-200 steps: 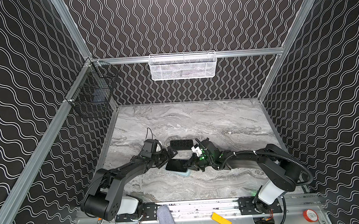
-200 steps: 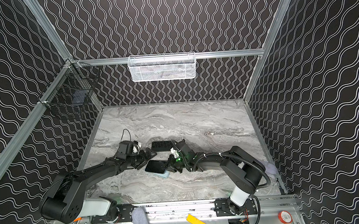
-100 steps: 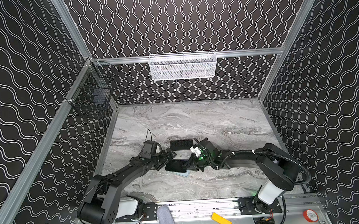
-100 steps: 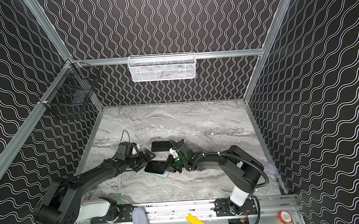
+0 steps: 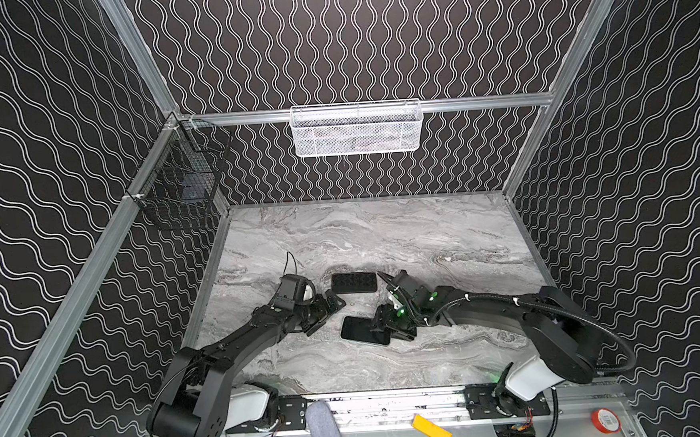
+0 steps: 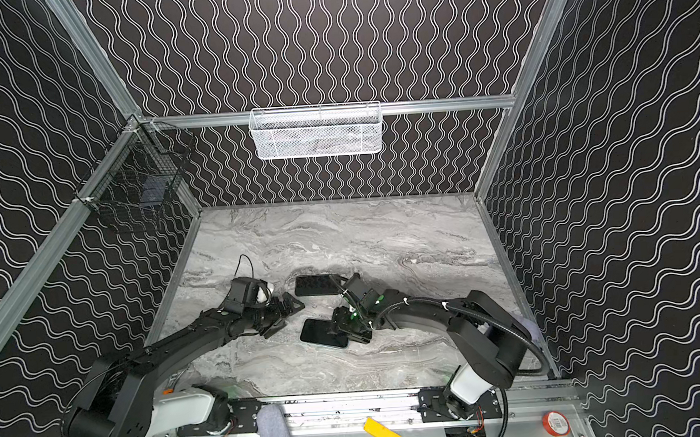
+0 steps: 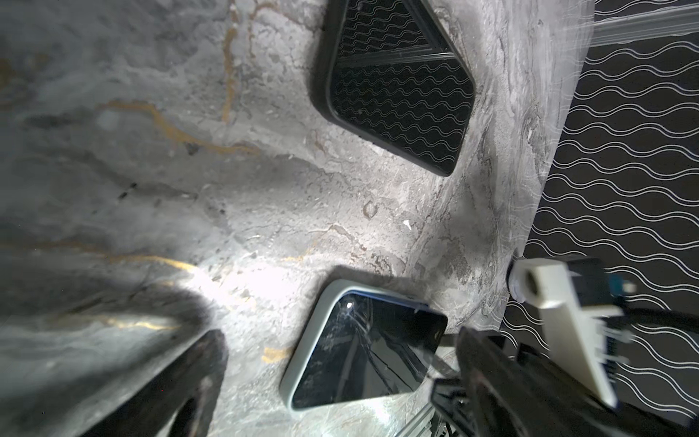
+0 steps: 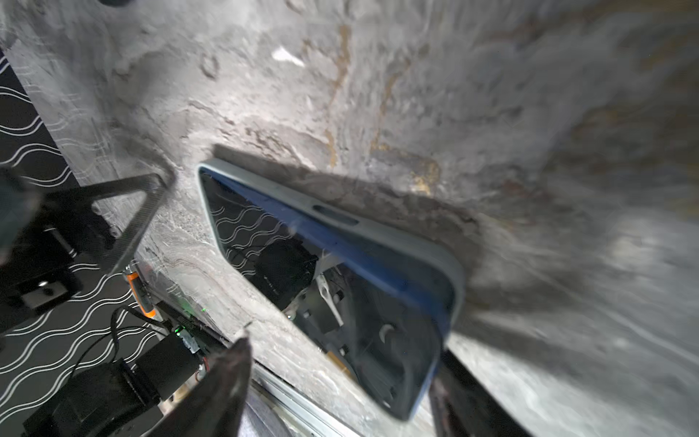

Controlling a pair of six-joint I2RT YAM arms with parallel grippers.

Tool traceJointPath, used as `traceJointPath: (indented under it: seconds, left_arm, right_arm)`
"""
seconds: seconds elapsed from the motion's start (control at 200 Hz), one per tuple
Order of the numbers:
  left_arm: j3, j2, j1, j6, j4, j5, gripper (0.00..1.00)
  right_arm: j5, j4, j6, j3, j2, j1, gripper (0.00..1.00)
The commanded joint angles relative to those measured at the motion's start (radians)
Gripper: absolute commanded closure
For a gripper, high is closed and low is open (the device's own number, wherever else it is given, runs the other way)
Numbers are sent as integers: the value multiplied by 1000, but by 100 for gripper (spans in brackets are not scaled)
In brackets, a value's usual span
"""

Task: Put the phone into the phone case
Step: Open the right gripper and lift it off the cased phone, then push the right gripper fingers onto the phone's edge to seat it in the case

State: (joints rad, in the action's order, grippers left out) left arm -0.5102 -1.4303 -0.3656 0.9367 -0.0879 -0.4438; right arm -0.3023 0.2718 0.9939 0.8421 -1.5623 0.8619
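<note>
Hanging low, right arm overhangs phone.

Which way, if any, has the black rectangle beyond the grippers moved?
No. The black rectangle sits where it was against the veins of the table.

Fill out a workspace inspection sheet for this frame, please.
Surface: marble table, no spills seen.
Job's things: blue phone lies in pale case, one long edge above its rim.
Clutter: black handset on table; yellow tab, red tape roll on front ledge.
Claws: left claw open, empty; right claw open, straddling phone's end.
Cables: thin loop behind left claw.
Surroundings: white basket, black wire basket on walls.
</note>
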Motion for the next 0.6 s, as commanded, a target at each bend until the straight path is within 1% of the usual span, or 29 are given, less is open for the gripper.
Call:
traceJointPath:
  seconds: [0.0, 0.04, 0.075, 0.185, 0.225, 0.335, 0.425, 0.526, 0.571, 0.596]
  left_arm:
    - [-8, 5, 2, 7, 5, 18, 1]
    - [-11, 8, 1, 8, 2, 21, 1]
    - [-13, 11, 1, 9, -1, 23, 1]
    - [-23, 23, 1, 8, -14, 27, 1]
    - [-25, 27, 1, 4, -24, 30, 1]
    - [-35, 40, -6, -17, -44, 39, 1]
    - [-48, 41, -18, -41, -58, 46, 1]
    - [-51, 41, -32, -47, -56, 50, 1]
    - [-51, 39, -39, -46, -52, 51, 1]
    - [-52, 37, -42, -46, -50, 51, 1]
  right_arm:
    - [68, 136, -87, 32, 27, 1, 13]
    - [85, 161, -106, 37, 33, 0, 8]
    - [98, 180, -122, 41, 32, 0, 6]
    - [130, 212, -153, 43, 30, 0, 7]
    - [146, 225, -159, 46, 30, 0, 10]
    - [220, 268, -194, 65, 30, 0, 23]
    - [276, 294, -236, 105, 1, 0, 28]
    - [286, 300, -273, 147, -53, 0, 34]
    - [267, 294, -285, 148, -76, 1, 42]
    - [260, 290, -292, 149, -87, 4, 44]
